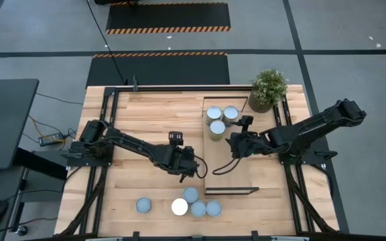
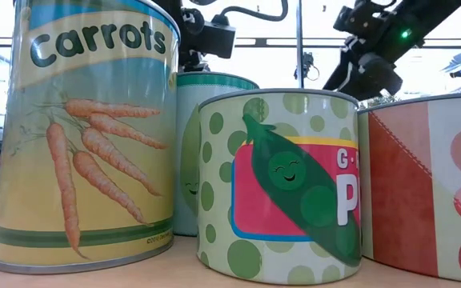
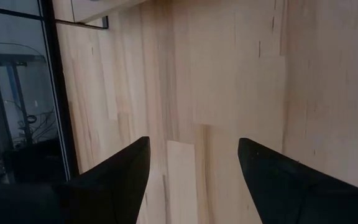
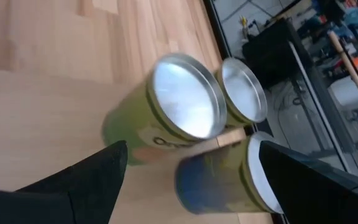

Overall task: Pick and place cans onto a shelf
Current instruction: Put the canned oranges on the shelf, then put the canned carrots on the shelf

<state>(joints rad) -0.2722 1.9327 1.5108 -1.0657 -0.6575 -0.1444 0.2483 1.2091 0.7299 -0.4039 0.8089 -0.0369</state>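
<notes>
Three cans point(image 1: 218, 120) stand bunched together at the far end of the shelf point(image 1: 236, 161), two side by side and a third just in front, touching or nearly so, right next to the potted plant point(image 1: 268, 89) at the counter's far right corner. From the right wrist camera those cans point(image 4: 185, 106) show shiny round tops, one with a green side, one blue. Five more cans point(image 1: 183, 205) sit in a loose row along the counter's point(image 1: 139, 114) near edge, four clustered tight and one point(image 1: 143, 205) a little apart toward the left. Up close at table height they fill the view: a tall carrots can point(image 2: 86, 128), a peas can point(image 2: 278, 184) and a red-patterned one point(image 2: 426, 184) alongside.

The right end effector point(image 1: 232, 143) hovers just near-side of the shelf trio, fingers point(image 4: 92, 180) spread wide with nothing between them, the cans right ahead. The left end effector point(image 1: 194, 171) hangs over bare wood in the counter's middle, close to the shelf's long edge, its fingers point(image 3: 123, 174) parted moderately and empty, only planks beneath.
</notes>
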